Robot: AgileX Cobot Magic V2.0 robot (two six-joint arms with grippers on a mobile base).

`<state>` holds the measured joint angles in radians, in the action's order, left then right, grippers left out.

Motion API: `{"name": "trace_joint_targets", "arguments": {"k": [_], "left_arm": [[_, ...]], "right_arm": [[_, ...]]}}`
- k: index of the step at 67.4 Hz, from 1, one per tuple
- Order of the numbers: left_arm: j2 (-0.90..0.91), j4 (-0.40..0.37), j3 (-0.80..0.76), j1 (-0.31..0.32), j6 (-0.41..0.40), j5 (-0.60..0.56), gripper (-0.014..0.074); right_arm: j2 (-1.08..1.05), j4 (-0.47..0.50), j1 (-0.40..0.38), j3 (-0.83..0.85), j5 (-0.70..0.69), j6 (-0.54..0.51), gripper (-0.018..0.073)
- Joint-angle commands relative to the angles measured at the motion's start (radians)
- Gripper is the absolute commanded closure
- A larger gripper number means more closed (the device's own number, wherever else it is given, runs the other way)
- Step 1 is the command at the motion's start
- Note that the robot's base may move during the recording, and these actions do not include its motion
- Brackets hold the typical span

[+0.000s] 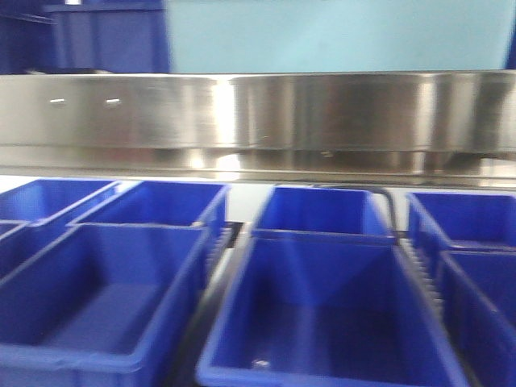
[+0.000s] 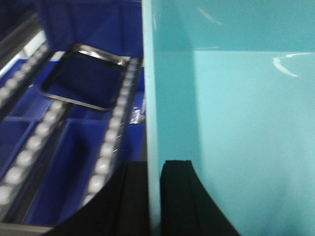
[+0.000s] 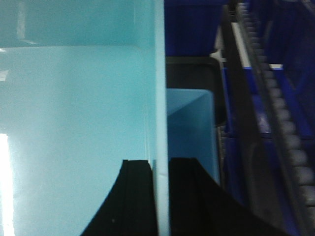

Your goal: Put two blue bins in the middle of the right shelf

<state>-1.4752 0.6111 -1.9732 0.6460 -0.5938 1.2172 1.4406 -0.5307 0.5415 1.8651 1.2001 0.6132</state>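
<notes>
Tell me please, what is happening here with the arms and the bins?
Both arms hold one light blue bin between them. The left gripper is shut on one side wall and the right gripper on the opposite wall, each with one finger inside and one outside. Beneath it, dark blue bins sit in rows on roller tracks, below a steel rail. The bin is not yet set down.

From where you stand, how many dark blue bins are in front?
7 in the front view: back far-left bin, back left bin, back middle bin, back right bin, front left bin, front middle bin, front right bin. A sliver at the left edge may be an eighth.
</notes>
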Motion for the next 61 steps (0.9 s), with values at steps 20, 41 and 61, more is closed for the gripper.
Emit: {"name": "trace_joint_targets", "arguments": {"k": [20, 41, 61], "left_arm": [[0.010, 0.006, -0.012, 0.007, 0.010, -0.041, 0.0707], [0.010, 0.028, -0.012, 0.007, 0.010, -0.041, 0.0707], [0.010, 0.042, -0.012, 0.007, 0.010, -0.041, 0.0707]], "right_arm": [[-0.007, -0.043, 0.000, 0.008, -0.033, -0.002, 0.0725], [-0.007, -0.040, 0.000, 0.008, -0.035, -0.002, 0.0725], [-0.005, -0.038, 0.000, 0.008, -0.063, -0.002, 0.0725]]}}
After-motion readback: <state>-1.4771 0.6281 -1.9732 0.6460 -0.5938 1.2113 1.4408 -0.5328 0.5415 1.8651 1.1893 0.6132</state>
